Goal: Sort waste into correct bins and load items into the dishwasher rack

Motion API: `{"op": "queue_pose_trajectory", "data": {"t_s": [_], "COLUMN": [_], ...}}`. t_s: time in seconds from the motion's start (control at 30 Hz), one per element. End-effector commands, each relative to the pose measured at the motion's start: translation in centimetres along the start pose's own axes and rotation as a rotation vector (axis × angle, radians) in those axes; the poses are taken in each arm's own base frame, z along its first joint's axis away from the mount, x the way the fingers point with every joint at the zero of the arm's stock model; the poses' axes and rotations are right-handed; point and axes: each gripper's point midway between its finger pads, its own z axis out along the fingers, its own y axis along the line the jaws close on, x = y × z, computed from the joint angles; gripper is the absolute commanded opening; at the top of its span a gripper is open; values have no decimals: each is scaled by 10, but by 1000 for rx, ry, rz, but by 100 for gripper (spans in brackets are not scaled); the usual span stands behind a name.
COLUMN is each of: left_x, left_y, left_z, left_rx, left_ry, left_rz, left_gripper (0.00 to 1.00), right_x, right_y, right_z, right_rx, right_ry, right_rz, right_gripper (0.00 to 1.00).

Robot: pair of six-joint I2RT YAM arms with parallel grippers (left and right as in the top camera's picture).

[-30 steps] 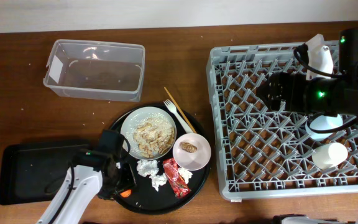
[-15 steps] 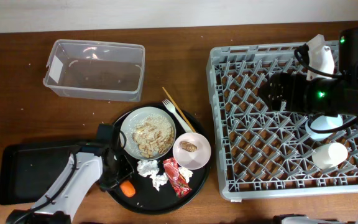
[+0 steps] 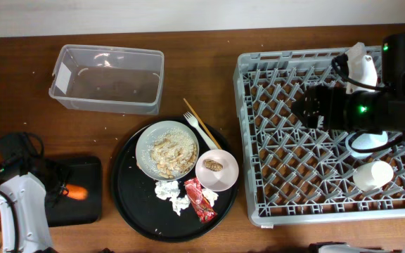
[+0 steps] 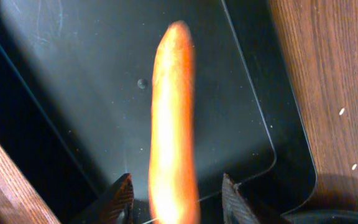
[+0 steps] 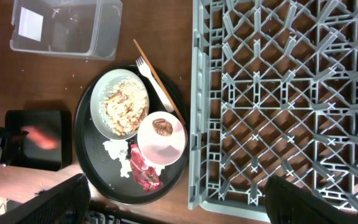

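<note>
Carrot piece [image 4: 171, 118], blurred, sits between your left gripper's [image 4: 176, 186] parted fingers over the shallow black tray [image 4: 73, 74]; your right gripper [image 5: 177, 186] stands wide.

No legible text, brand, number or sign is shown in any view; a white label [image 3: 62, 75] is carried on the end wall of the clear plastic tub [image 3: 104, 105], but its face appears blank and no characters can be made out.
</note>
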Motion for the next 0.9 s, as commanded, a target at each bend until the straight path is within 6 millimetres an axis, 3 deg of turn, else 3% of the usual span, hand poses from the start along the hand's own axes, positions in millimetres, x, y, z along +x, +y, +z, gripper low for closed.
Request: {"op": "queue_pose_trajectory", "data": {"t_s": [0.0,0.1,0.2,0.23,0.27,0.33,0.43,0.5,0.63,0.77,0.87], "left_x": [0,2,20,37,66,109,163,183,195,201,216], "left_y": [-4,-22,-81,-102,-124,-140,-149,-150,-149,-150,-157], "left_z": [-4,-28,-87,-106,-120,-125,-134,-138,-140,-142,-136], "left_rx": [19,103,332,395,441,449,454,470,481,503,501], "left_ry": [13,61,86,75,66,77,81,93,105,122,141], "left_rz": [86,178,512,687,890,1090,1301,1364,1399,1411,1448], "left_gripper": [71,75,75,75,75,75,76,77,79,80,80], "right_x": [1,1,1,2,2,1,-4,-4,-5,-2,5], "right_y": [0,0,0,-2,-11,-21,-47,-48,-61,-38,-44], "right_z": [0,0,0,0,-1,-1,-7,-7,-11,-4,6], "right_rx": [7,7,7,20,73,130,276,280,359,227,242], "right_ry": [3,3,3,6,3,-7,-42,-47,-66,-18,16], "right_rz": [-21,-21,-21,-6,29,49,105,119,144,4,105], "right_gripper": [93,94,92,89,89,90,91,93,100,99,100]}}
